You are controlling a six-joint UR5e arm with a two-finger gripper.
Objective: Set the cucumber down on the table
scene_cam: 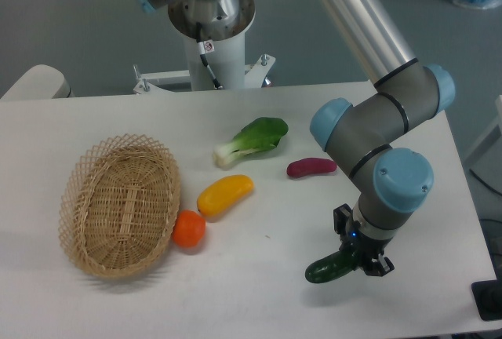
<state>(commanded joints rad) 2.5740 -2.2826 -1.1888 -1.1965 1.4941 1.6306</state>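
Cucumber [331, 267] is held in the closed jaws of the gripper [357, 260], low over the table [267, 292] near its front right; whether it touches I cannot tell. Release remains. The purple vegetable [311, 168], yellow vegetable [225, 194], bok choy [252, 140], orange [189, 228] and basket [119, 204] lie clear of the cucumber, blocking nothing.

We see the cucumber [331, 267] between the black, matt jaws as glossy dark green plastic, smooth enough to catch a highlight, lying on a desk [259, 276] whose white top looks smooth and faintly satin. Far from the jaws sits a basket [119, 204] of rough woven wicker, tan and matt. Above the jaws the arm [369, 33] shows brushed silver metal tubing, grey matt joint housings and smooth pale blue plastic caps.
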